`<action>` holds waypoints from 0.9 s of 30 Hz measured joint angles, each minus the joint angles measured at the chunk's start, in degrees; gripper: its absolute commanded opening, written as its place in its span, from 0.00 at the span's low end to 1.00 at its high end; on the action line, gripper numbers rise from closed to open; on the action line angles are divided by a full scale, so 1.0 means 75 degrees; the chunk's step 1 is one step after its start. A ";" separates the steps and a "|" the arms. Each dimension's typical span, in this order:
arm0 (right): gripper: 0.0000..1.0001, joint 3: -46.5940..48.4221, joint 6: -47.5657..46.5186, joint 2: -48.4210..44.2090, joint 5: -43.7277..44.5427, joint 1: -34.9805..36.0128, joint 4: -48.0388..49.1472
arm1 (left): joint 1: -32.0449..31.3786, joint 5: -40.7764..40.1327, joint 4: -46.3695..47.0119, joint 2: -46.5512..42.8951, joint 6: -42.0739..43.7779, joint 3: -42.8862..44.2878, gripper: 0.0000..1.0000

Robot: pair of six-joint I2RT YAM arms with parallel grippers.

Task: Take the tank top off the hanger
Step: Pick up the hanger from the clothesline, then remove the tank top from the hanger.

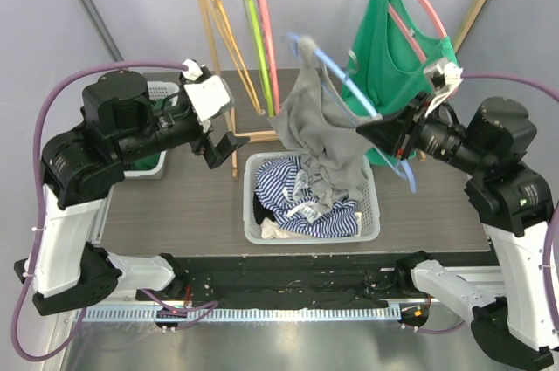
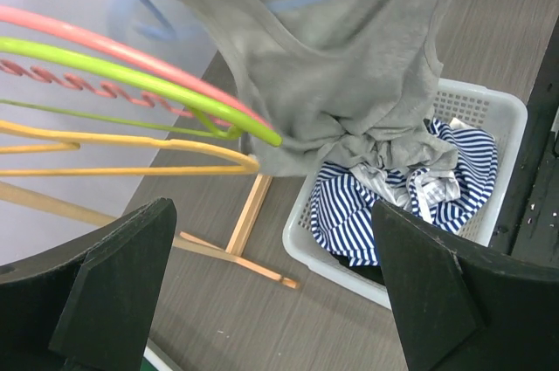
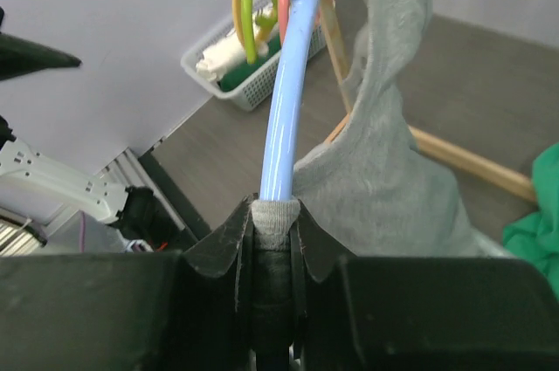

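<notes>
The grey tank top point(image 1: 319, 127) hangs bunched from a light blue hanger point(image 1: 349, 87), its lower part drooping into the white basket point(image 1: 249, 205). My right gripper point(image 1: 371, 131) is shut on the hanger's arm with a grey strap pinched under the jaws. In the right wrist view the blue hanger point(image 3: 293, 83) rises from my right gripper point(image 3: 275, 214), and the tank top point(image 3: 384, 179) drapes to its right. My left gripper point(image 1: 223, 148) stands open left of the basket, touching nothing. In the left wrist view, the tank top point(image 2: 349, 65) hangs ahead of my left gripper point(image 2: 271, 292).
A wooden rack point(image 1: 210, 4) at the back carries yellow, green and pink hangers point(image 2: 140, 83) and a green garment point(image 1: 393, 48) on a pink hanger point(image 1: 428, 4). Striped clothes point(image 2: 349, 205) fill the basket point(image 2: 489, 100). A small white bin point(image 3: 236, 65) stands at the far left.
</notes>
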 measured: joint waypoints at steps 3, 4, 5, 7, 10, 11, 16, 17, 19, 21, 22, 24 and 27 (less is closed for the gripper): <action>0.01 -0.0659 0.0178 -0.0545 -0.0169 0.0000 -0.0335 | 0.0000 0.0032 -0.0015 -0.0087 0.0023 0.0050 1.00; 0.01 -0.0793 0.0227 -0.0758 -0.0259 0.0000 -0.0437 | 0.0000 0.0041 -0.0017 -0.0093 0.0032 0.0114 1.00; 0.01 -0.0857 0.0259 -0.0921 -0.0335 0.0000 -0.0525 | 0.0000 0.0050 -0.0012 -0.0093 0.0038 0.0166 1.00; 0.01 -0.0959 0.0306 -0.1276 -0.0539 0.0000 -0.0574 | 0.0003 0.0090 -0.0009 -0.0093 0.0067 0.0291 1.00; 0.01 -0.1113 0.0312 -0.1821 -0.0933 0.0000 -0.0513 | 0.0003 0.0245 0.0003 -0.0090 0.0140 0.0431 1.00; 0.01 -0.1148 0.0303 -0.1967 -0.1061 0.0000 -0.0513 | 0.0003 0.0350 -0.0003 -0.0087 0.0160 0.0469 1.00; 0.01 -0.1163 0.0236 -0.1920 -0.1731 0.0000 -0.0635 | 0.0003 0.1064 0.0012 0.0017 0.0210 0.0644 1.00; 0.01 -0.1166 0.0210 -0.1824 -0.1865 0.0000 -0.0717 | 0.0003 0.1201 0.0026 0.0029 0.0224 0.0650 1.00; 0.01 -0.1201 0.0090 -0.1556 -0.2151 0.0000 -0.0924 | 0.0003 0.1437 0.0067 0.0041 0.0265 0.0650 1.00; 0.01 -0.1274 -0.0003 -0.1364 -0.2328 0.0000 -0.1075 | 0.0006 0.1620 0.0117 0.0041 0.0344 0.0650 1.00; 0.01 -0.1300 -0.0055 -0.1294 -0.2416 0.0000 -0.1139 | 0.0006 0.1708 0.0154 0.0038 0.0385 0.0650 1.00; 0.01 -0.1303 -0.0143 -0.1198 -0.2562 -0.0003 -0.1209 | 0.0006 0.1909 0.0221 0.0012 0.0452 0.0600 1.00; 0.01 -0.1297 -0.0248 -0.1064 -0.2798 -0.0003 -0.1262 | 0.0006 0.2215 0.0213 -0.0093 0.0624 0.0350 1.00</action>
